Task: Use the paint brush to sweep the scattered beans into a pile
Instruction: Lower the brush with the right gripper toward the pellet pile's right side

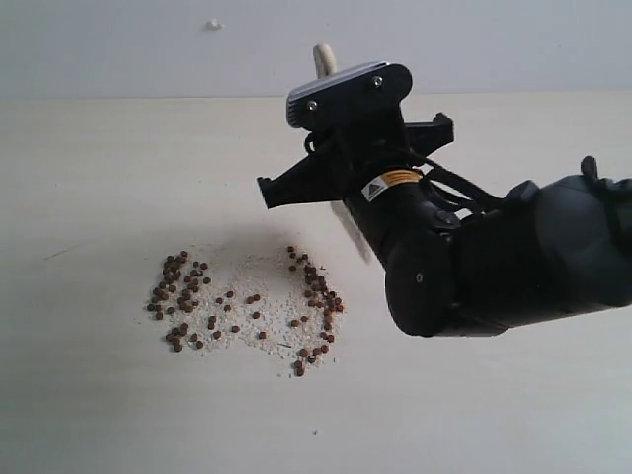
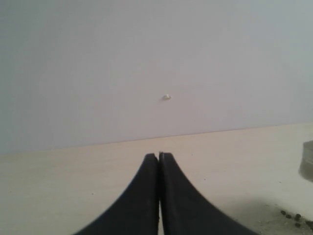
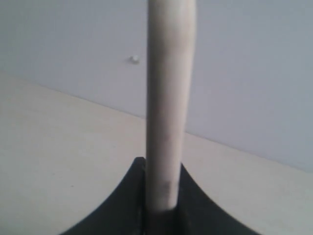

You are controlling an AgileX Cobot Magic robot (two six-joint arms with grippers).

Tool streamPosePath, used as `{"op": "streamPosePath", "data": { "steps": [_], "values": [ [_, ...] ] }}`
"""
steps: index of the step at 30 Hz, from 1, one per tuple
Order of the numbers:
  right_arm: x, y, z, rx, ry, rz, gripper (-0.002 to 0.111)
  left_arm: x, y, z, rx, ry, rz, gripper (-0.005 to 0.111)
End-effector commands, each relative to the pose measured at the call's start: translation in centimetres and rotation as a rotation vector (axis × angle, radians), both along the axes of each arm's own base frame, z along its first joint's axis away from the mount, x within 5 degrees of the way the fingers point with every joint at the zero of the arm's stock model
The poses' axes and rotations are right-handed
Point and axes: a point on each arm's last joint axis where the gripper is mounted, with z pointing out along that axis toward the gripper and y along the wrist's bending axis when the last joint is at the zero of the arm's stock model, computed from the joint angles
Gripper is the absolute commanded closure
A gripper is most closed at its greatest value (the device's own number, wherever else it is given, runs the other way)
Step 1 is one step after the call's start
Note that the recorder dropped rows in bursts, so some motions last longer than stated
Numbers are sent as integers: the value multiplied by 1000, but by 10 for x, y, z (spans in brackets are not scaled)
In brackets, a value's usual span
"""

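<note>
Right gripper (image 3: 163,171): closed on the paint brush (image 1: 322,57), one black jaw pressed against each side of the pale wooden handle.
Brush axis: steep and near upright in the exterior view. The rounded handle end points up toward the wall (image 1: 148,39) and shows above the wrist camera housing.
Brush head: points down toward the table (image 1: 494,415), leaning a little to the right of that view. It shows only as a pale blur beside the arm, so I cannot tell whether the bristles touch the tabletop.
Brush position: just to the right of the scattered beans (image 1: 178,291), beside their right-hand group.
Beans: spread on the table in a loose arc, with a denser group at the left, another at the right and a few strays between. They are not gathered into one clump.
Whitish grains (image 1: 272,311): strewn among and between the bean groups.
Right arm: reaches in from the right of the exterior view, above the table.
Left gripper (image 2: 159,157): jaws pressed together with nothing between them, well above the table and facing the wall. A few beans lie off to one side of it.
Wall mark (image 1: 214,24): a small white speck on the wall.
</note>
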Motion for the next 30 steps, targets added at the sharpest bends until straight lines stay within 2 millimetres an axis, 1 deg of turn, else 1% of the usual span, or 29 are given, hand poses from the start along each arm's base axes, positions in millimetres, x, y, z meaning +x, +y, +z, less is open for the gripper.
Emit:
{"op": "streamPosePath", "data": {
  "steps": [1,3,6,9,11,12,16,19,24,30],
  "values": [
    [0,-21,9,-126,43,-188,108,-1,0,0,3,-5,-5,107],
    [-1,-27,2,-163,115,-249,108,-1,0,0,3,-5,-5,107],
    [-8,-28,-8,-193,199,-305,108,-1,0,0,3,-5,-5,107],
    [-21,-17,-14,-209,222,-278,108,-1,0,0,3,-5,-5,107],
    [-31,-5,-21,-213,216,-256,108,-1,0,0,3,-5,-5,107],
    [-34,-3,-24,-210,217,-253,108,-1,0,0,3,-5,-5,107],
    [-36,2,-37,-143,278,-250,108,-1,0,0,3,-5,-5,107],
    [-36,4,-43,-95,296,-252,108,-1,0,0,3,-5,-5,107],
    [-36,10,-43,-3,314,-220,108,-1,0,0,3,-5,-5,107],
    [-27,31,-31,78,325,-186,108,-1,0,0,3,-5,-5,107]
  ]
}}
